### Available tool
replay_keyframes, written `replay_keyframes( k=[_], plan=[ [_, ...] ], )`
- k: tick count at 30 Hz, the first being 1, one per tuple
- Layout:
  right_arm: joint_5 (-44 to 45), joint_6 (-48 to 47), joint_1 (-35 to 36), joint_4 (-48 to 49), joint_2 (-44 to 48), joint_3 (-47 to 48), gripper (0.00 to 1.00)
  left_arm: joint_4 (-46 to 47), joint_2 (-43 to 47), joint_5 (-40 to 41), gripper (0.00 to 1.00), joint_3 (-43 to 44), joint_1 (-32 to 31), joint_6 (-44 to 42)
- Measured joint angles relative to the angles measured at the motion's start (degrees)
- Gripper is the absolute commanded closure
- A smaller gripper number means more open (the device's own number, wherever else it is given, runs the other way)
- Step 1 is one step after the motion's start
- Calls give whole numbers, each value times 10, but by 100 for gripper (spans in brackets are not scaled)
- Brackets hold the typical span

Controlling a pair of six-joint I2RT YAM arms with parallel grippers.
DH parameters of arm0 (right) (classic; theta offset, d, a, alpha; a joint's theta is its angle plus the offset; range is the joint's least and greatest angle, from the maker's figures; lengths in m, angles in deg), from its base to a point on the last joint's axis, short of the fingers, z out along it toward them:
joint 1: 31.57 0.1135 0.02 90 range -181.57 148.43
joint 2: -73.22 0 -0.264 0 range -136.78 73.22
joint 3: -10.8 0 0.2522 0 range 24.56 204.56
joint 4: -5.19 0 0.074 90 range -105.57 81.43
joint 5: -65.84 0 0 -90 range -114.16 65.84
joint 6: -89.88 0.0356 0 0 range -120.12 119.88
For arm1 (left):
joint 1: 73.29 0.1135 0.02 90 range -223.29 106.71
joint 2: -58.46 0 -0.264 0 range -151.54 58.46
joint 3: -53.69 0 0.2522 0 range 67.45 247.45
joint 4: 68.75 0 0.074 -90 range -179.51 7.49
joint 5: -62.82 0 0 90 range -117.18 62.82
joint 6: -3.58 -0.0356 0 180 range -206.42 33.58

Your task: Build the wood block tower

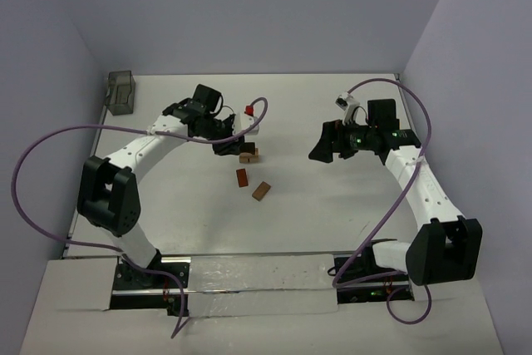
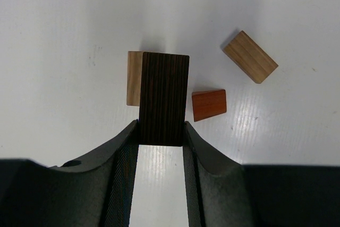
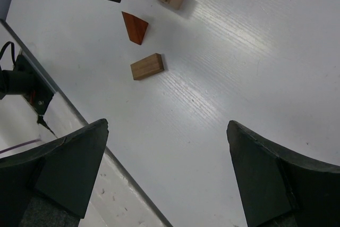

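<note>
The left pincer (image 2: pixel 162 131) is clamped on a dark striped block (image 2: pixel 163 97), partly covering a tan block (image 2: pixel 134 78) near the middle of the worktop (image 2: pixel 64 35). A reddish wedge (image 2: pixel 209 104) and a second tan block (image 2: pixel 249 57) lie just beside. The right pincer (image 3: pixel 167 168) gapes wide, empty.

White table (image 1: pixel 332 205), matte, faint grain in the surface. Plain pale lavender enclosure: left wall (image 1: pixel 33 81), far wall (image 1: pixel 249 14) and right wall (image 1: pixel 490 81) meet the table edges. Grey container (image 1: pixel 121 91) stands in the far left corner. Lighting even; shadows soft.
</note>
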Motion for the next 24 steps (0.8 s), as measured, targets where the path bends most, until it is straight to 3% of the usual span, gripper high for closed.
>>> replay_keyframes(
  k=[24],
  plan=[
    [0,2,0,4,0,0,0,46,-106,-9,82,30,11,-18]
  ],
)
